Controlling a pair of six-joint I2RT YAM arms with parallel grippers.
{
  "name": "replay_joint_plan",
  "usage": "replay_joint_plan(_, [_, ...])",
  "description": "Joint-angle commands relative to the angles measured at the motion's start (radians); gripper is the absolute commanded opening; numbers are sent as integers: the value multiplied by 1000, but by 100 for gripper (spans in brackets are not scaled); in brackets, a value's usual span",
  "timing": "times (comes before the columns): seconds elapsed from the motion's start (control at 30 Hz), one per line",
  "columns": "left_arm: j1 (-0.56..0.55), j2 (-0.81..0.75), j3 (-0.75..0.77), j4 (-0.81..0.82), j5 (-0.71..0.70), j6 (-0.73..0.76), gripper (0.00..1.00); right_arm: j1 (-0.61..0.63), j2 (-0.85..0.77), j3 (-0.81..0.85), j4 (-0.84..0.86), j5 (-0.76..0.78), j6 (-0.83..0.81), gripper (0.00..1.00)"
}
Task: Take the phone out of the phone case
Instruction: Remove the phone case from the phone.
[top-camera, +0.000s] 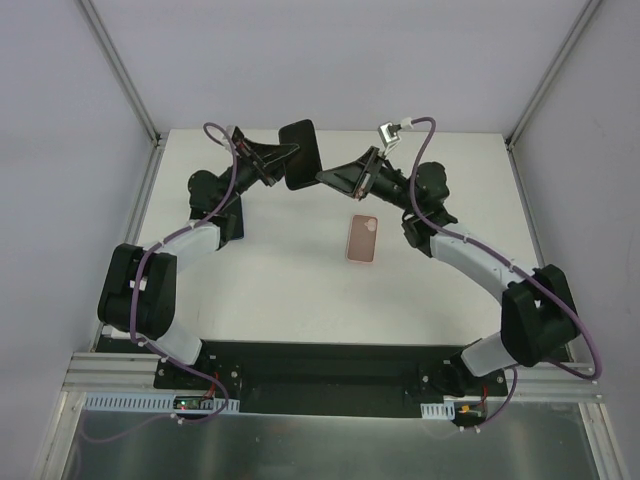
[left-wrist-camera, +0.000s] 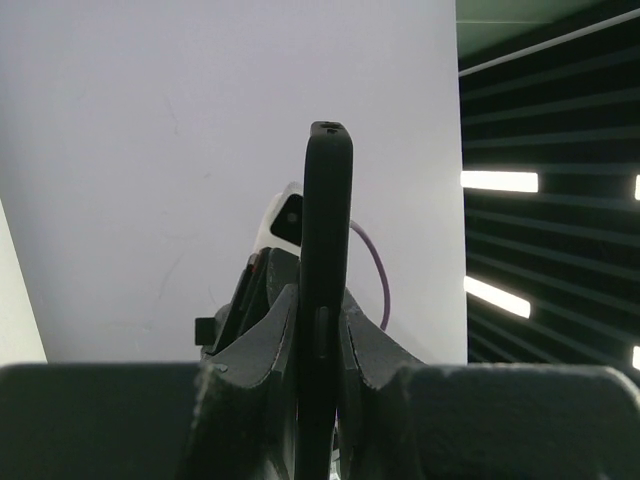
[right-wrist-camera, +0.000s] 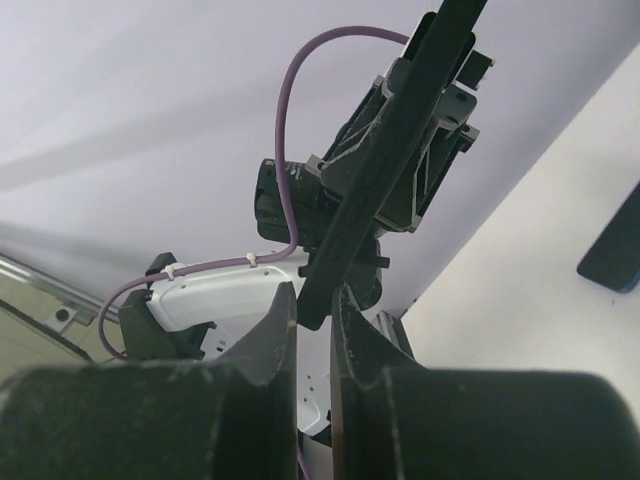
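The black phone (top-camera: 299, 152) is held up in the air above the far part of the table, still in the phone case. My left gripper (top-camera: 283, 160) is shut on its left side; in the left wrist view the phone (left-wrist-camera: 327, 200) stands edge-on, squeezed between the fingers of that gripper (left-wrist-camera: 322, 300). My right gripper (top-camera: 325, 177) reaches in from the right. In its wrist view the jaws (right-wrist-camera: 312, 300) stand narrow on the lower corner of the phone (right-wrist-camera: 395, 165). The salmon-pink object lies flat on the table, apart from both grippers.
The white table (top-camera: 300, 290) is enclosed by pale walls with metal frame posts (top-camera: 120, 70) at the back corners. Both arms arch over the table's far half. A dark shape (right-wrist-camera: 612, 250) shows at the right edge of the right wrist view.
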Motion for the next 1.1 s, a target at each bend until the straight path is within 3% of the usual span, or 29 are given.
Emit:
replay_joint_plan(0.0, [-5, -73, 66, 398, -26, -209, 0, -33, 117, -11, 562, -66, 136, 1])
replay_joint_plan(0.1, [-5, -90, 86, 398, -34, -226, 0, -59, 213, -2, 740, -77, 262, 1])
replay_joint_plan(0.7, [-5, -128, 98, 398, -78, -269, 0, -29, 250, 136, 742, -229, 140, 1])
replay_joint_plan(1.07, [-5, -147, 169, 398, -124, -310, 0, -13, 343, 262, 740, -281, 164, 1])
